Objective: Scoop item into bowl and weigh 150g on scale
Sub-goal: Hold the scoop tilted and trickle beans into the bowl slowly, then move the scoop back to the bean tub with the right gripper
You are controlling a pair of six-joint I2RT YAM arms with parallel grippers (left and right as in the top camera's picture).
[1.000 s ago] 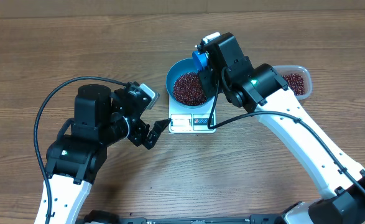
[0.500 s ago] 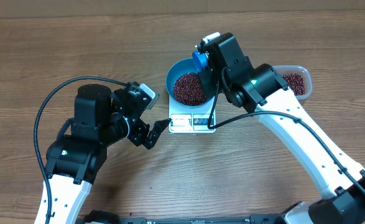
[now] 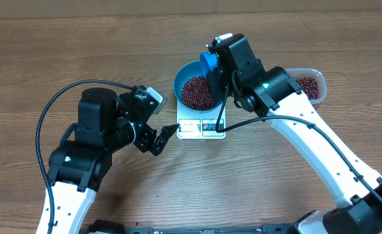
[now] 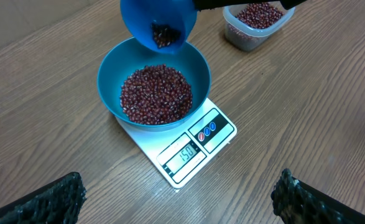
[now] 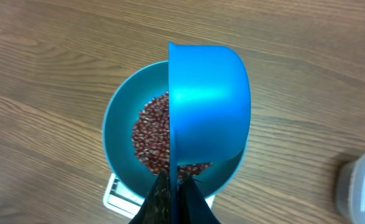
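The blue bowl [image 3: 180,80] stands on the white scale [image 3: 201,129], with a heap of red-brown beans [image 3: 197,92] inside it. In the left wrist view the bowl [image 4: 110,71], its beans [image 4: 156,93] and the scale [image 4: 216,127] lie ahead, and the display shows 150. My right gripper [image 3: 213,70] is shut on the handle of a small blue scoop [image 3: 207,62], tilted over the bowl's far rim. A few beans cling inside the scoop [image 4: 138,15]. From the right wrist, the scoop [image 5: 210,102] covers half the bowl [image 5: 121,146]. My left gripper [image 4: 179,186] hangs open left of the scale, holding nothing.
A clear plastic tub [image 3: 310,86] of beans sits right of the bowl, behind the right arm; it also shows as the tub [image 4: 257,22] at the far right of the left wrist view. Bare wooden tabletop [image 3: 80,45] surrounds the scale.
The scoop in my right gripper has stayed over the bowl's far rim. The left arm, bowl and scale have not moved.
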